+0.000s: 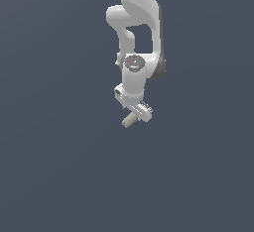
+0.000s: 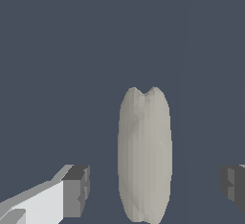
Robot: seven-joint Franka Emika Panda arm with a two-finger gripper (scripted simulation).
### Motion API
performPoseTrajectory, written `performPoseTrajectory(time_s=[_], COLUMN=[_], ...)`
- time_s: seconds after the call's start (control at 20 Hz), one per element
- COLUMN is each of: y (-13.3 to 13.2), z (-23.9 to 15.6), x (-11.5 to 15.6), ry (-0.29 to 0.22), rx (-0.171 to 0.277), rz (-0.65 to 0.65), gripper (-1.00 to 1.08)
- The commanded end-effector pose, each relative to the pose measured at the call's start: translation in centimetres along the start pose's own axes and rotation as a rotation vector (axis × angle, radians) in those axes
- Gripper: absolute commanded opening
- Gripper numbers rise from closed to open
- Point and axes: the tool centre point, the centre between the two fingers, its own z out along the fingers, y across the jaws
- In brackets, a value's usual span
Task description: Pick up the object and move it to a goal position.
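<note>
Wrist view: small pale beige stubby rod-like object (image 2: 144, 156) with rounded ends lies on the dark surface between the white-grey pincer (image 2: 155, 189) fingers, spread apart, not touching; likely light, rigid, smooth, best pinched mid-length across its narrow width.

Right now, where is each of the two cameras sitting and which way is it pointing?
Exterior view: off the arm, looking at the white arm and its hand above the small pale beige stubby rod; from where it looks cannot be told.
Wrist view: on the wrist, looking past the two grey fingertips at the rod standing between them, apart from both.
Shared: the rod, the hand and the plain dark grey ground.
</note>
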Motion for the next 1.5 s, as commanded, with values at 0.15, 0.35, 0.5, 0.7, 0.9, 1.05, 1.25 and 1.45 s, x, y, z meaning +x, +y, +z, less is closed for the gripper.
performPoseTrajectory(time_s=[0.15, 0.35, 0.5, 0.7, 0.9, 1.05, 1.25, 1.45], y=[0.1, 0.1, 0.1, 0.1, 0.1, 0.1, -0.1, -0.7], z=[2.2, 3.9, 4.5, 4.6, 4.6, 4.6, 4.4, 3.4], x=[-0.1, -0.1, 0.0, 0.0, 0.0, 0.0, -0.1, -0.5], ry=[0.000, 0.000, 0.000, 0.000, 0.000, 0.000, 0.000, 0.000], rx=[-0.001, -0.001, 0.000, 0.000, 0.000, 0.000, 0.001, 0.001], rz=[0.002, 0.004, 0.004, 0.004, 0.004, 0.004, 0.004, 0.004], gripper=[1.00, 1.00, 1.00, -1.00, -1.00, -1.00, -1.00, -1.00])
